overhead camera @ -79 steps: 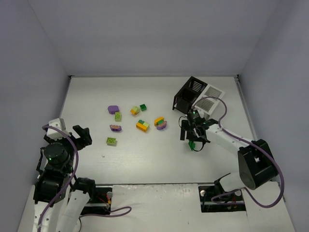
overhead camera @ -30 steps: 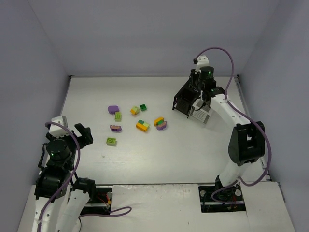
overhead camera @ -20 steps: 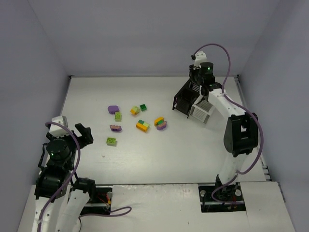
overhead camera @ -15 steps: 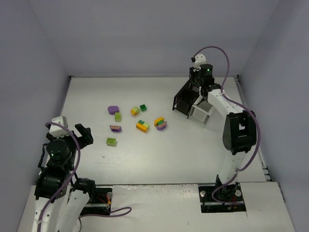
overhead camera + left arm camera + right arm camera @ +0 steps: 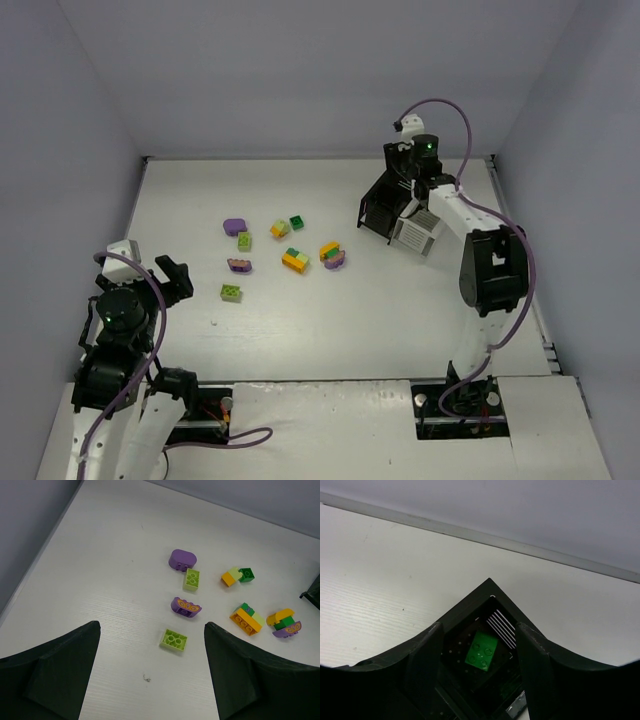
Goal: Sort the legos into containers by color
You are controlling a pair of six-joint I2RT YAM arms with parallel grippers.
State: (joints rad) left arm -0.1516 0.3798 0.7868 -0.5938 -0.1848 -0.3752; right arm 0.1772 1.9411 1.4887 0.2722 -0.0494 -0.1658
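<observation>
Right arm, drop station.
- Right gripper (image 5: 479, 634): jaws partly spread, nothing between them, no contact with any brick.
- 1 green brick (image 5: 481, 650) lies flat on the floor of the black bin (image 5: 470, 602), directly below the gap between the fingers, studs up.
- White bin (image 5: 418, 232) sits joined to the black one, on the gripper's near-right side in the overhead view.

Left arm, idle.
- Left gripper (image 5: 151, 627): spread wide, empty, hanging above the table (image 5: 100, 555).
- Loose legos ahead of it: lime brick (image 5: 174, 640) closest, just past the fingertips; purple patterned brick (image 5: 186, 606) and a second lime brick (image 5: 191, 579) beyond; purple rounded brick (image 5: 182, 559) farthest; 3 mixed-colour clumps (image 5: 246, 619) ahead and to its right.

Risks, as judged:
- Fingertips look higher than the bin walls. A sideways move lower down could catch the rim and drag or tip the light, joined containers.
- Mixed clumps grabbed whole would put 2 colours in 1 bin; they need splitting first.
- Bricks sit close together; a wide approach could knock neighbours.
</observation>
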